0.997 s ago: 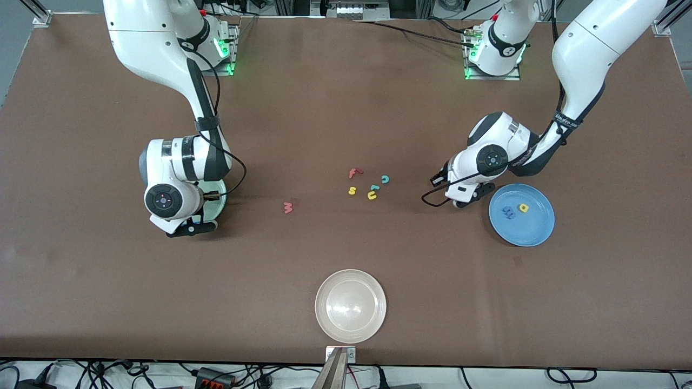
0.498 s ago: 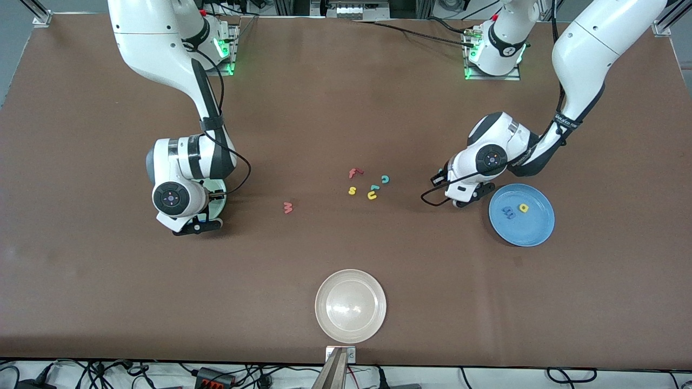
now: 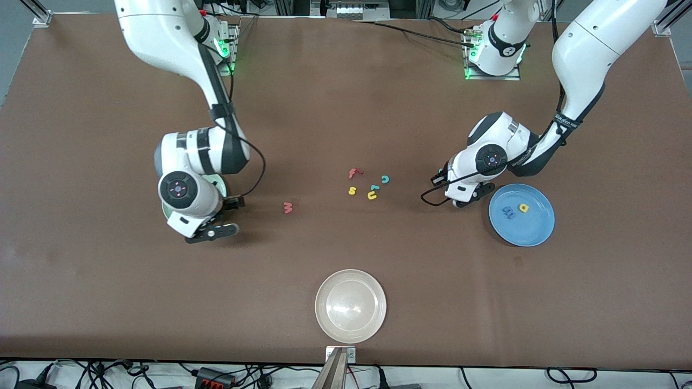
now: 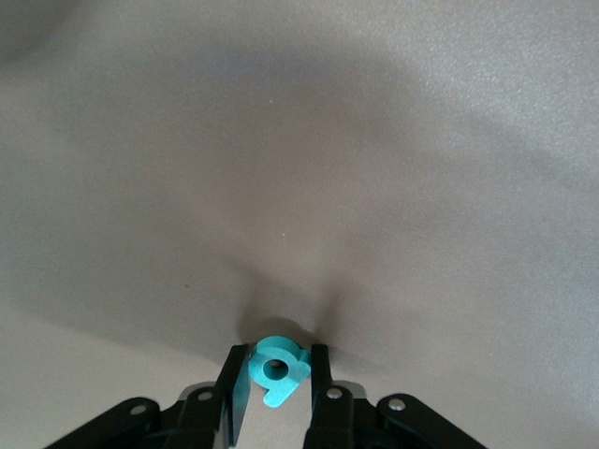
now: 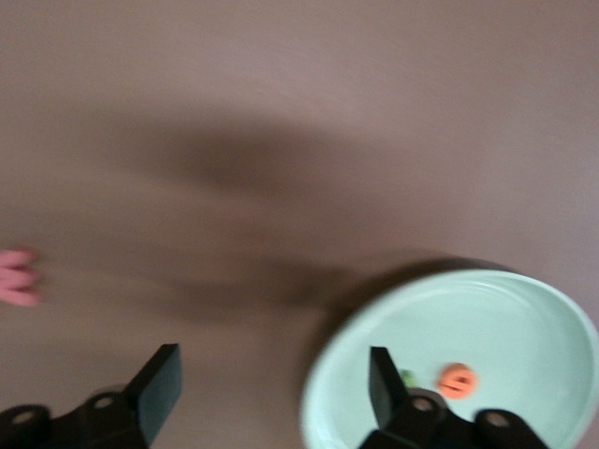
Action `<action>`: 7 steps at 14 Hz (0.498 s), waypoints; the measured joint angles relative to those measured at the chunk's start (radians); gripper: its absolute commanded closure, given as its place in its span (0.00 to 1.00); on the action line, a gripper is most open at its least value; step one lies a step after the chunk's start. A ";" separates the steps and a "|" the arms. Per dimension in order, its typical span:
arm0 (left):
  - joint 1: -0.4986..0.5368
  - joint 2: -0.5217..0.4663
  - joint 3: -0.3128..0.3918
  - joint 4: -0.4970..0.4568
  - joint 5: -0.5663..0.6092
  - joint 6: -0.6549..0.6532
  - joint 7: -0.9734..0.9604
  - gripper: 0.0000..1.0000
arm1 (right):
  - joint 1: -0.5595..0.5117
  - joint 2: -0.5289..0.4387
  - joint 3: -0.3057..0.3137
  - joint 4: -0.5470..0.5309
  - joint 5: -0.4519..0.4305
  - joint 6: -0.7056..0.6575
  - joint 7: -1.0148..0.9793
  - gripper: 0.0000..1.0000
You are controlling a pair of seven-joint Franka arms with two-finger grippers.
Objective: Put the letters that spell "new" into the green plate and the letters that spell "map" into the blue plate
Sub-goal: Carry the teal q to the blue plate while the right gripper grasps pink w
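Note:
My left gripper (image 4: 277, 350) is shut on the teal "p" (image 4: 274, 368). It hangs low over bare table beside the blue plate (image 3: 535, 229); in the front view the left gripper (image 3: 471, 197) hides the letter. On that plate lie the blue "m" (image 3: 507, 212) and the yellow "a" (image 3: 523, 207). My right gripper (image 3: 227, 217) is open and holds nothing, over the table at the green plate's rim (image 3: 221, 188). The green plate (image 5: 524, 318) holds the orange "e" (image 5: 458, 381) and a dark green bit (image 5: 407, 378). The pinkish-red "w" (image 3: 288, 207) lies on the table.
Mid-table lie a red "f" (image 3: 354, 173), a yellow "s" (image 3: 352, 190), a teal "c" (image 3: 385, 179), a yellow "u" (image 3: 372, 195) and one more small teal piece (image 3: 374, 187). A whitish-beige plate (image 3: 351, 306) sits nearest the front camera.
My right gripper has opened and drifted off the green plate toward the "w". The left gripper has tightened on the "p" without shifting place.

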 measured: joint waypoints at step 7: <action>0.035 -0.037 0.003 0.236 0.036 -0.346 0.271 0.88 | 0.107 0.086 0.008 0.052 0.087 0.051 0.238 0.34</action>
